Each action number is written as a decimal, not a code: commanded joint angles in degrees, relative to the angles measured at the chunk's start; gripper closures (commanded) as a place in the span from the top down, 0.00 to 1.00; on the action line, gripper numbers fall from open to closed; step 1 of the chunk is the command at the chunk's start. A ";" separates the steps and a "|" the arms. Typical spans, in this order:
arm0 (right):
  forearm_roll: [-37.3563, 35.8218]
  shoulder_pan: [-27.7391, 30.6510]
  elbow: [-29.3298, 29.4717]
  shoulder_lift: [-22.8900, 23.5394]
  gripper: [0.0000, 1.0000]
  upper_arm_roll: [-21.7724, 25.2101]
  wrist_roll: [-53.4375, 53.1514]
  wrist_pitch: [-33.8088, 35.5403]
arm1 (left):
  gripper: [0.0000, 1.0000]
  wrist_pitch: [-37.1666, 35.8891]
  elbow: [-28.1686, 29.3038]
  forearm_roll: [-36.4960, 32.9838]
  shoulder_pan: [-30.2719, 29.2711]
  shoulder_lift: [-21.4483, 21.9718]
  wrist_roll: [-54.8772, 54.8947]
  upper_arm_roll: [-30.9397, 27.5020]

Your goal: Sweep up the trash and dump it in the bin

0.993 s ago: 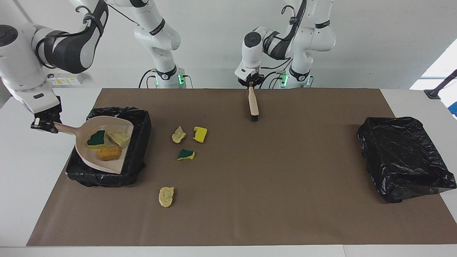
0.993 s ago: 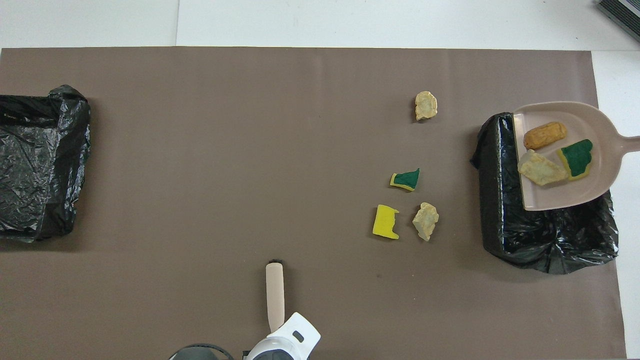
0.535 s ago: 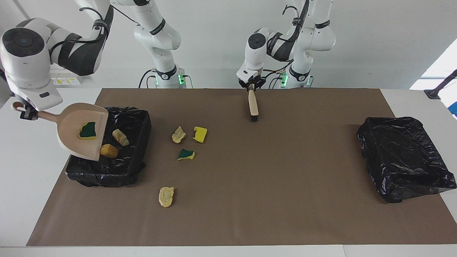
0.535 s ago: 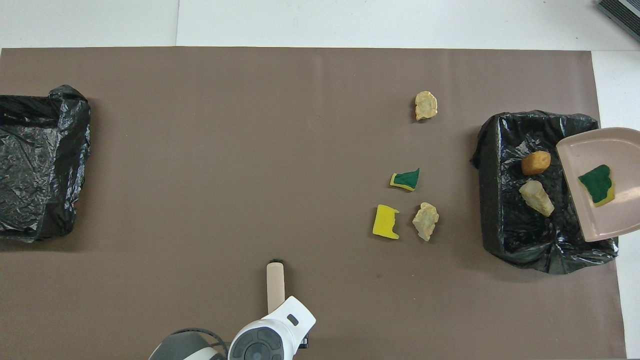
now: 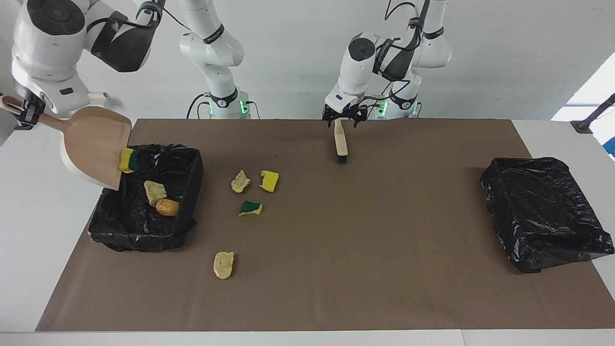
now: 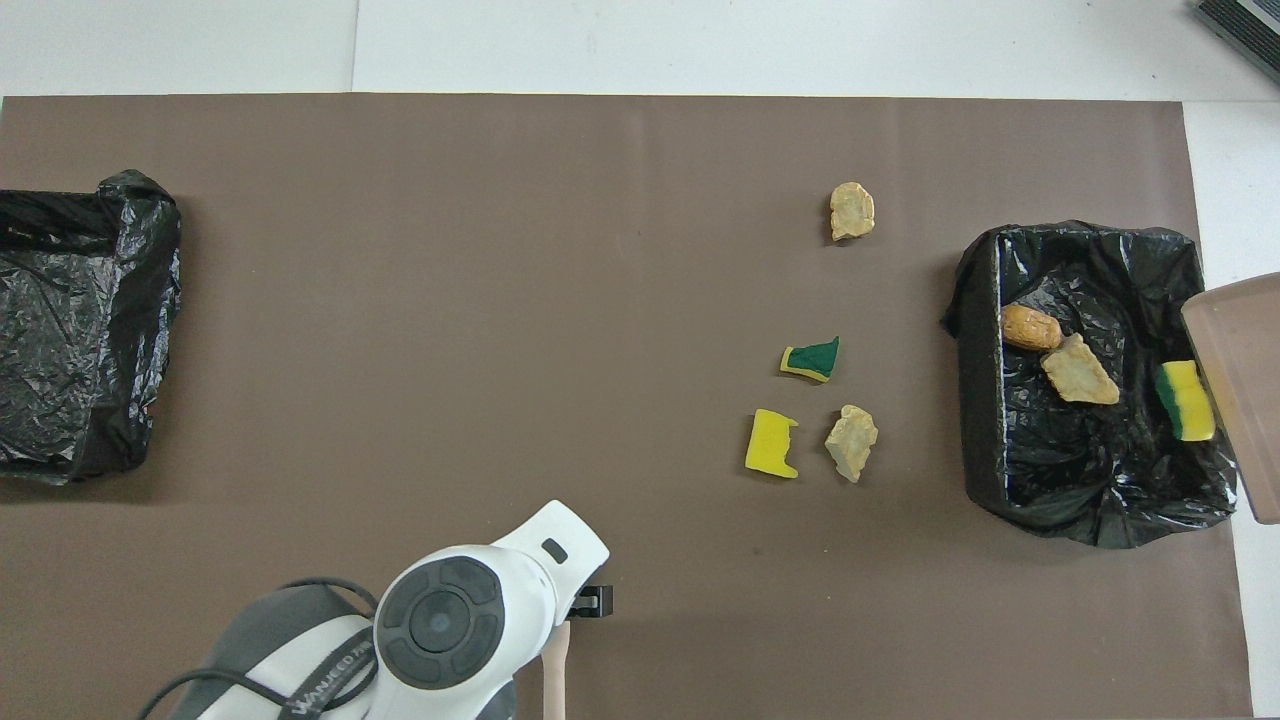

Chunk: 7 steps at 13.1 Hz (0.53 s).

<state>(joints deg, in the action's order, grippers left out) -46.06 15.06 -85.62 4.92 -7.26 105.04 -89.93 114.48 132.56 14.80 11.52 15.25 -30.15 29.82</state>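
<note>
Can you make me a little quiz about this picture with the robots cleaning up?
1. How many trash lumps lie on the brown mat, outside the bins?
2. True or false: the dustpan lies flat on the mat.
3. What lies beside the beige lump in the bin under the dustpan? A) an orange-brown lump B) a red ball C) a spoon

Key: 1) four. 2) False: the right hand holds it tilted over the bin. 3) A.
</note>
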 commanded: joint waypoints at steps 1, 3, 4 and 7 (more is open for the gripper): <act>-3.15 -0.46 -0.95 -0.35 0.00 -0.56 -0.18 0.37 | 1.00 -9.24 -11.22 -5.64 -0.27 -3.10 5.52 -6.51; -1.15 -0.47 -0.86 -0.26 0.00 -0.73 -0.62 0.37 | 1.00 -14.87 -23.42 -11.70 -0.62 -9.06 9.74 -10.39; 1.91 -0.47 -0.86 -0.26 0.00 -0.82 -1.84 0.20 | 1.00 -18.29 -29.14 -12.86 -0.62 -11.79 11.42 -12.40; 13.24 -1.08 -3.04 -1.48 0.00 -1.00 -10.09 0.11 | 1.00 -25.25 -41.21 -13.13 -0.63 -15.42 17.57 -20.13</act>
<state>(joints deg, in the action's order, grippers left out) -37.54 14.32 -86.21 5.08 -7.77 99.63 -89.93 94.92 100.29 2.81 10.81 3.99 -15.59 13.21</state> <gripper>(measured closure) 0.678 0.000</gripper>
